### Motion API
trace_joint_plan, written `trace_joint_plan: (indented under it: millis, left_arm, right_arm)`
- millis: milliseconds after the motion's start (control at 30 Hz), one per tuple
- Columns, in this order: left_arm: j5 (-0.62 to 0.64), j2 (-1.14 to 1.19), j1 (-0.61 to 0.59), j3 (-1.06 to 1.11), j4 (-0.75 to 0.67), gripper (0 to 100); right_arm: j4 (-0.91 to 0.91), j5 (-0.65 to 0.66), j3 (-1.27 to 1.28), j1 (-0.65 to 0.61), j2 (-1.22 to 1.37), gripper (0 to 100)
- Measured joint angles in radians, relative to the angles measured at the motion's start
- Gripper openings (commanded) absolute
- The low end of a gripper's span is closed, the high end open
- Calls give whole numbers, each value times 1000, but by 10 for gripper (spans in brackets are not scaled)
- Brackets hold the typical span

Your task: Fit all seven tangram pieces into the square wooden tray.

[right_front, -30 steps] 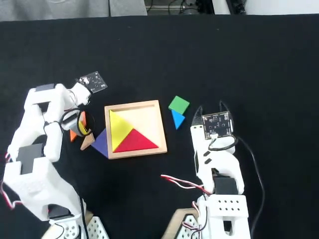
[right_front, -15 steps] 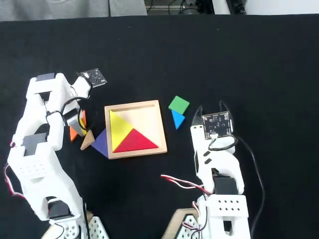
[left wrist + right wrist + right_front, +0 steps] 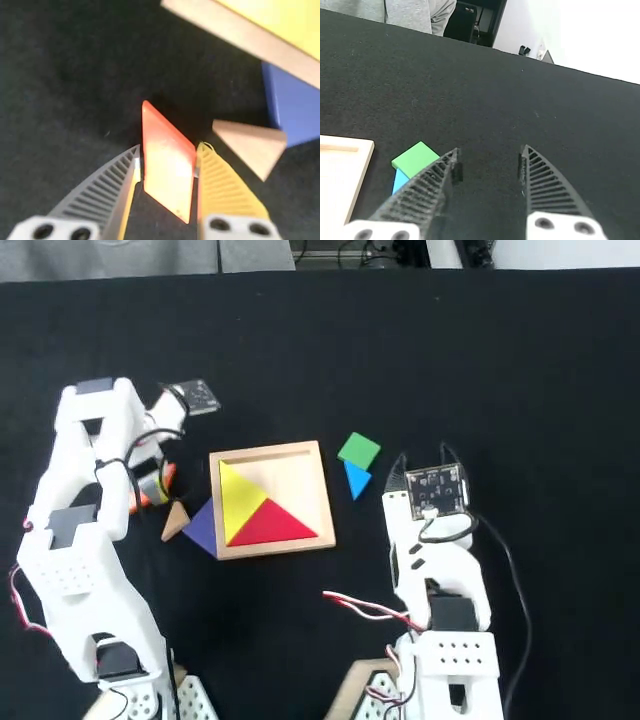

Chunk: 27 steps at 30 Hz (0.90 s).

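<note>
Left tool (image 3: 170, 150): part closed on the orange flat tangram piece (image 3: 167, 162), gripped by its side edges and held flat, left of the square wooden tray (image 3: 265, 451) on the black bench (image 3: 450, 360). You cannot tell whether the piece is clear of the bench. Hazard one: the hold takes only part of the piece, which juts past the fingertips, so it may pivot or slip out as you carry it over the rim. Hazard two: the small tan wooden triangle (image 3: 252, 145) lies just beside one finger, and beyond it the dark blue piece (image 3: 292, 112) touches the tray's left rim; a low sweep to the right would likely shove both. Hazard three: the large yellow triangle (image 3: 240, 502) and large red triangle (image 3: 275, 523) fill the tray's left and near parts, so a misplaced release could land across them and not lie flat. Right tool (image 3: 487, 167): part open, holding nothing, right of the tray, near the green square (image 3: 359, 451) and the small light-blue triangle (image 3: 355, 479); guard against nudging them.
</note>
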Motion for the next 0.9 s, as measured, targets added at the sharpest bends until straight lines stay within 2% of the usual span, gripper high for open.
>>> trace_joint_plan:
  millis: [167, 600, 900]
  left_arm:
    - [0, -114, -3, -87, 143, 170]
    - [8, -419, -3, -115, 341, 170]
    - [256, -453, 95, -115, 399, 170]
  right_arm:
    - [0, 0, 0, 0, 0, 198]
    - [0, 0, 0, 0, 0, 198]
    - [0, 0, 0, 0, 0, 198]
